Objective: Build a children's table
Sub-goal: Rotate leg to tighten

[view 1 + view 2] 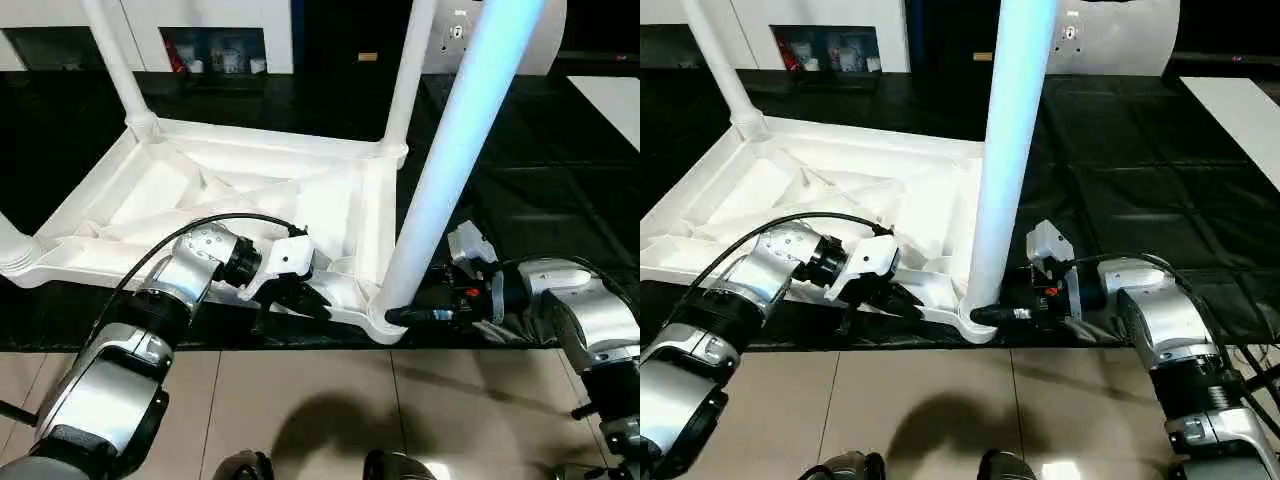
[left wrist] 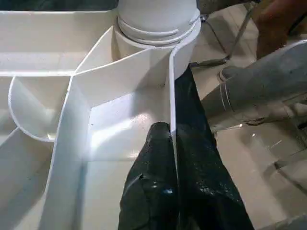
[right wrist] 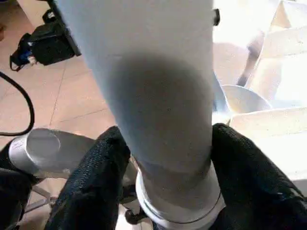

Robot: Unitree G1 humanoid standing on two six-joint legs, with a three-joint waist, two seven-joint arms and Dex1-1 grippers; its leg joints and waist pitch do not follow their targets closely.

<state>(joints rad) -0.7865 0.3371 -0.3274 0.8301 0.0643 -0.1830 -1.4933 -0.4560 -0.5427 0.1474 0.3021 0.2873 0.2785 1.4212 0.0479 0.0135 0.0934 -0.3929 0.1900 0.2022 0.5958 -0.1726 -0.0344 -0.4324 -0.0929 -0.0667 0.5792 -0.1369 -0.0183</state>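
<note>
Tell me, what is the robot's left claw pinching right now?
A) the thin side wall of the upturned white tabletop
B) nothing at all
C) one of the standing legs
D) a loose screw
A: the left claw is shut on the tabletop's thin side wall, one black finger on each face, just short of the corner socket.

Black padded work surface [image 1: 520, 190] under everything, beige tiled floor [image 1: 300, 410] in front. White cabinet with dark shelf opening [image 1: 212, 45] at back. Black cable [image 3: 19, 105] on floor.
</note>
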